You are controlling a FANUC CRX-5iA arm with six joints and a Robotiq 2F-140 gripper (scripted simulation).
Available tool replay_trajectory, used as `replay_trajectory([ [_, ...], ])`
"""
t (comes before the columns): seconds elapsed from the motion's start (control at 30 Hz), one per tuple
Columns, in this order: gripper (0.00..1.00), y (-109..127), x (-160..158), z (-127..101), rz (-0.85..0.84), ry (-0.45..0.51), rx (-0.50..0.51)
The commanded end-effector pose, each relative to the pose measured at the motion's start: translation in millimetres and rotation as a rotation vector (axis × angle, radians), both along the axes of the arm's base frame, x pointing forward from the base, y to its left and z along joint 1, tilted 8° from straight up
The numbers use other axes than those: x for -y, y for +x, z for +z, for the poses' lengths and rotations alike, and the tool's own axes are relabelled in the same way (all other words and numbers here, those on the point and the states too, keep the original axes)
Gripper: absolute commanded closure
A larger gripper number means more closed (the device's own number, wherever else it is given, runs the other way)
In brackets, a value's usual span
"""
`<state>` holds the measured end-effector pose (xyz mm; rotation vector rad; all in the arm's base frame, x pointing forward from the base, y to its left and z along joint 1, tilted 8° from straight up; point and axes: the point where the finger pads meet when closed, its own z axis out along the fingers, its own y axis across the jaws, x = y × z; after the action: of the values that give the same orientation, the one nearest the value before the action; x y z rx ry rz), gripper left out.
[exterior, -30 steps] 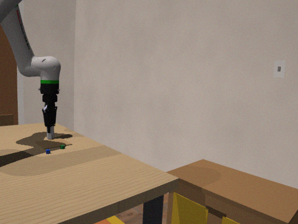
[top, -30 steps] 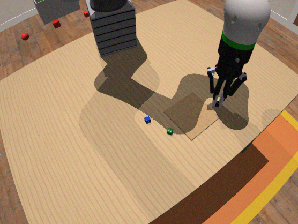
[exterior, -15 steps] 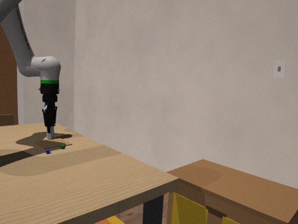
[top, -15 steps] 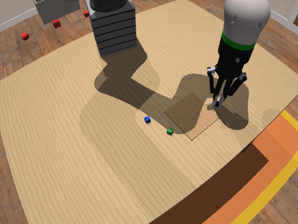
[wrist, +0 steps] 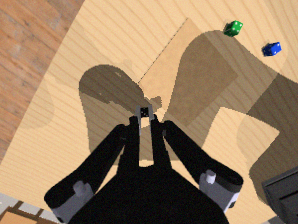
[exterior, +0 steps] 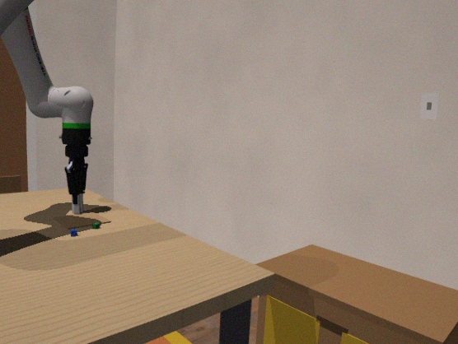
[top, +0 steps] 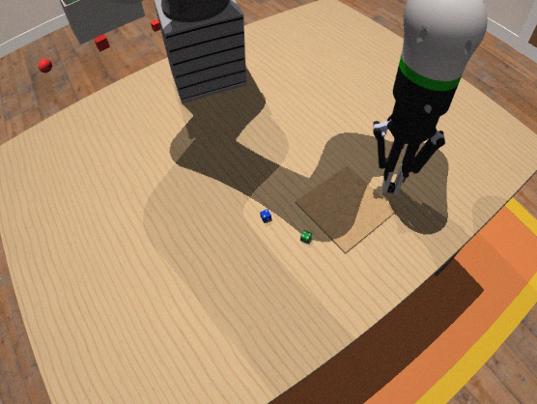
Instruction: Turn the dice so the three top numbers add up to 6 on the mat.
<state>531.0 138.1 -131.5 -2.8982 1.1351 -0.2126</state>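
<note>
Apparently, a black die (top: 391,187) (wrist: 144,112) sits gripped in the closed end effector (top: 392,186) (exterior: 77,210) (wrist: 144,111), at the mat's (top: 328,203) (exterior: 84,222) (wrist: 205,70) two o'clock in the top view. Green die (top: 306,237) (exterior: 95,225) (wrist: 233,28) on tabletop (top: 121,242) (exterior: 144,263) (wrist: 55,135), off-mat at eight; blue die (top: 266,216) (exterior: 73,233) (wrist: 272,49) at green's ten.

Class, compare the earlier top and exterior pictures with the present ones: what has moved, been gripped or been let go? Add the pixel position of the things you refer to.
Nothing has visibly changed. The gripper (top: 391,187) (exterior: 77,212) (wrist: 144,111) stays shut on the black die (top: 391,187) (wrist: 144,112); the blue die (top: 266,216) (exterior: 73,233) (wrist: 272,49), green die (top: 306,237) (exterior: 95,225) (wrist: 233,28) and mat (top: 338,203) (exterior: 82,222) (wrist: 205,75) stay where they were.
</note>
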Motion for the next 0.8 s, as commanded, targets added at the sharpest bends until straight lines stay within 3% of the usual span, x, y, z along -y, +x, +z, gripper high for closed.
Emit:
replay_trajectory([
  [0.0,0.93,0.1,0.0,0.5,0.000,0.000,0.000],
  [0.17,0.93,-1.8,-0.4,14.2,0.000,0.000,0.000],
  [0.33,0.93,-6.3,-1.4,47.5,0.000,0.000,0.000],
  [0.4,0.93,-6.3,-1.4,47.5,0.000,0.000,0.000],
  [0.6,0.93,-11.8,-2.6,88.0,0.000,0.000,0.000],
  [0.77,0.93,-13.3,-3.0,99.0,0.000,0.000,0.000],
])
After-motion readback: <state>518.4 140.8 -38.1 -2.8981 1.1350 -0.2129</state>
